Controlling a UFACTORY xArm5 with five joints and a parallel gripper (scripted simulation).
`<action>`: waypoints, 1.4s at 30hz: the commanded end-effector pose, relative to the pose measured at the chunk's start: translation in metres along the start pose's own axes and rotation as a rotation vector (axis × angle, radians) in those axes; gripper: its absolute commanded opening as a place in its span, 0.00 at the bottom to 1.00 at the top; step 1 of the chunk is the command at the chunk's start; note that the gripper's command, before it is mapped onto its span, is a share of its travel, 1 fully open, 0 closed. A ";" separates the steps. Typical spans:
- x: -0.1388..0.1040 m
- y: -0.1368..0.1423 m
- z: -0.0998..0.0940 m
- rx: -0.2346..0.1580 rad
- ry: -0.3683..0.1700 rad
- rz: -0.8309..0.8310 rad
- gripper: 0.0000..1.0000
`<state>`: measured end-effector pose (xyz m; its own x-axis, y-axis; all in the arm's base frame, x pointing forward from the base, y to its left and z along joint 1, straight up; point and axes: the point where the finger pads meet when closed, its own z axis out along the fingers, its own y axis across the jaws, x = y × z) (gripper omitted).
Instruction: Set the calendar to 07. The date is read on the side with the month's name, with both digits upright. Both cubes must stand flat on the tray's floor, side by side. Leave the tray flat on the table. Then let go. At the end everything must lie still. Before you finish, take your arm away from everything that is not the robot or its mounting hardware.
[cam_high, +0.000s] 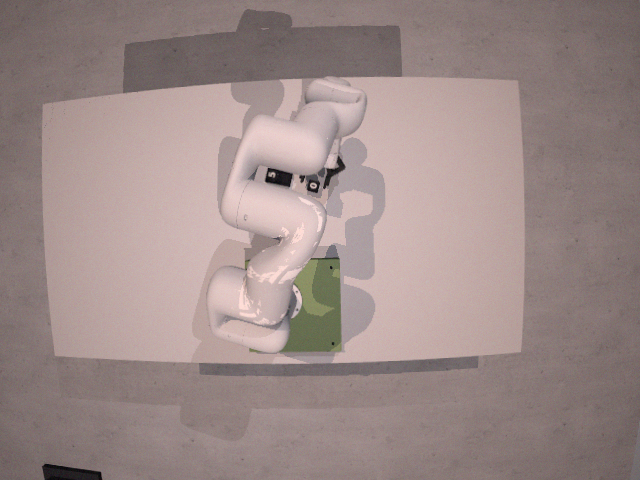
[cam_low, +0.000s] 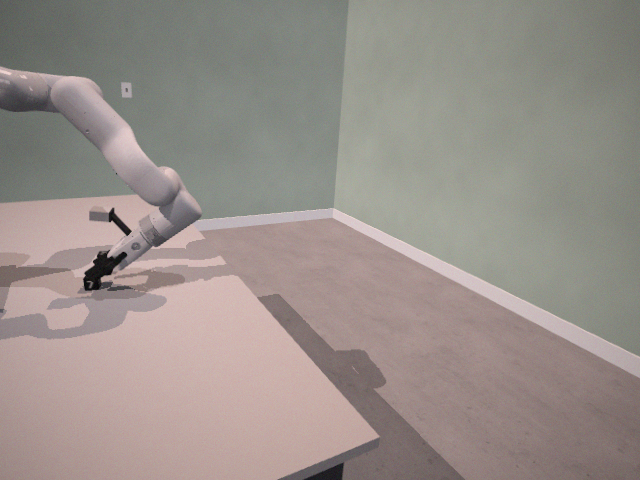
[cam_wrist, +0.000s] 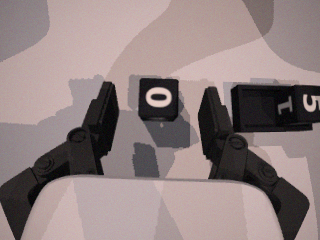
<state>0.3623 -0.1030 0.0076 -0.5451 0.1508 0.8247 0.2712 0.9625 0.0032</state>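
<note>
One black cube (cam_high: 313, 186) (cam_low: 91, 284) (cam_wrist: 158, 99) stands on the table outside the tray. Its top shows a white 0, lying sideways in the wrist view; a side in the exterior view shows a 7. My gripper (cam_high: 314, 181) (cam_wrist: 159, 98) is open, its fingers apart on either side of this cube, with gaps in the wrist view. The black tray (cam_high: 285, 179) (cam_wrist: 238, 111) lies to the right of the fingers in the wrist view. The other cube (cam_high: 271, 175) (cam_wrist: 311, 104) is in the tray's far half, 5 on top and 1 towards the empty half. No month name is visible.
The right finger is close to the tray's near end in the wrist view. The arm (cam_high: 279, 206) (cam_low: 116, 139) reaches over the table from its green base plate (cam_high: 323, 330) and partly covers the work area in the top view.
</note>
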 end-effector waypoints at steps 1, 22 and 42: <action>0.011 0.000 -0.009 0.000 -0.004 0.000 0.71; 0.037 0.000 -0.027 0.000 -0.009 0.000 0.71; 0.041 0.000 -0.028 0.000 -0.294 0.000 0.71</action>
<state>0.3616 -0.1031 0.0563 -0.7192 0.2004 0.6653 0.2709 0.9626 0.0029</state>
